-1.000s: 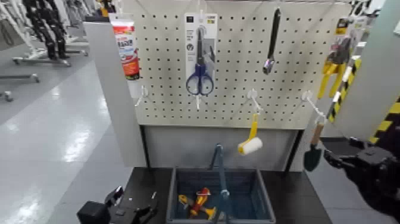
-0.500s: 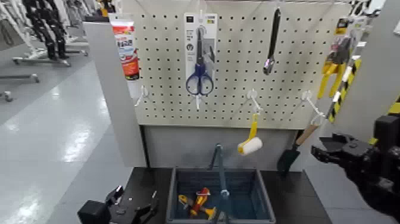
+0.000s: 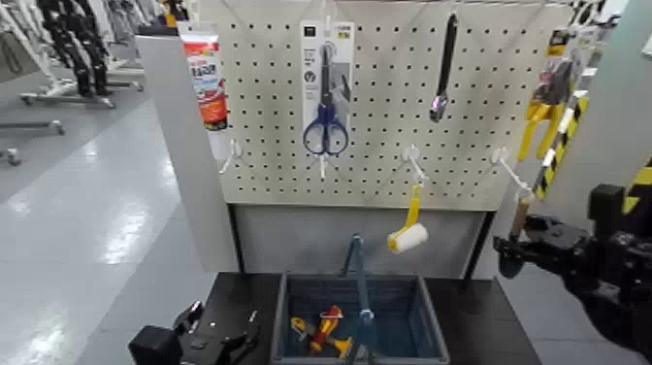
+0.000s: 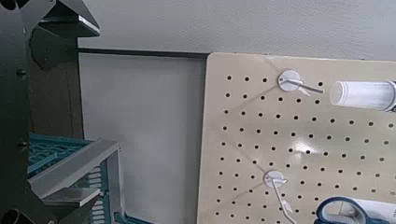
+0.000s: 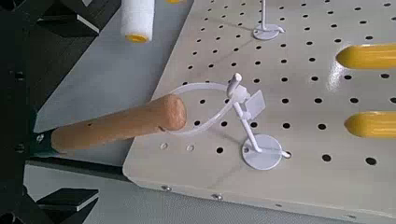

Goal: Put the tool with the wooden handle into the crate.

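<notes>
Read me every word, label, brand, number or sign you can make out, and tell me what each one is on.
None reads for certain.
Red and white tube: large printed lettering, too blurred.
Scissors' card: small print, too small.
Package of the yellow-handled tool: label too small to read.

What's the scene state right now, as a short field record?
target: trowel, wooden handle
target status: hanging by its loop from a white hook, not in crate
right hand: at the trowel, open, handle between its fingers, no grip yet
left hand: open, left of the crate
crate: below the pegboard
crate contents: red-and-yellow tool
nearby: mini paint roller, hanging above the crate
</notes>
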`<state>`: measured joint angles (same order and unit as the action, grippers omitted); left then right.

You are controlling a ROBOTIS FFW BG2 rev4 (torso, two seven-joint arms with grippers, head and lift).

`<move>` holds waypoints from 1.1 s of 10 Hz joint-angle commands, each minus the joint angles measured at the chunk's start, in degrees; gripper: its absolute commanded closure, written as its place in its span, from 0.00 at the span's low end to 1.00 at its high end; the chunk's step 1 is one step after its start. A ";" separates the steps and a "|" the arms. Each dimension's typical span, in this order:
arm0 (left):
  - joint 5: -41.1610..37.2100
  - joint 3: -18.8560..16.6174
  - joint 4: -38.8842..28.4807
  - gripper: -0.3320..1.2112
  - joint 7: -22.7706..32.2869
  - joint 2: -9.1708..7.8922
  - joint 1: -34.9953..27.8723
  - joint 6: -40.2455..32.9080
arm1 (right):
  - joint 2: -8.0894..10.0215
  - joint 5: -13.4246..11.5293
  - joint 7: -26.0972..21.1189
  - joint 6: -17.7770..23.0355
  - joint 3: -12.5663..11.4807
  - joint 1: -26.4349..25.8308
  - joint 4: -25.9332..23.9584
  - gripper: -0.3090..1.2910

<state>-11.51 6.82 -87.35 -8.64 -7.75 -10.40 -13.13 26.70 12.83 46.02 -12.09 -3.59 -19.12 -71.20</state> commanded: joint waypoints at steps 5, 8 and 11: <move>0.00 0.30 0.87 0.28 -0.59 0.10 0.82 -0.05 | -0.94 0.35 0.38 3.39 4.47 -4.44 5.98 0.53; 0.00 -0.05 0.96 0.28 -0.77 0.10 0.73 -0.05 | -1.12 -1.32 -0.58 3.47 4.56 -4.26 4.75 0.90; 0.00 -0.14 0.96 0.28 -0.86 0.10 0.64 -0.05 | -1.21 -1.40 -0.85 3.56 4.30 -3.82 4.31 0.96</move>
<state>-11.51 6.73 -86.41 -9.49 -7.65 -9.76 -13.18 25.50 11.43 45.16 -8.59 0.79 -23.06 -66.83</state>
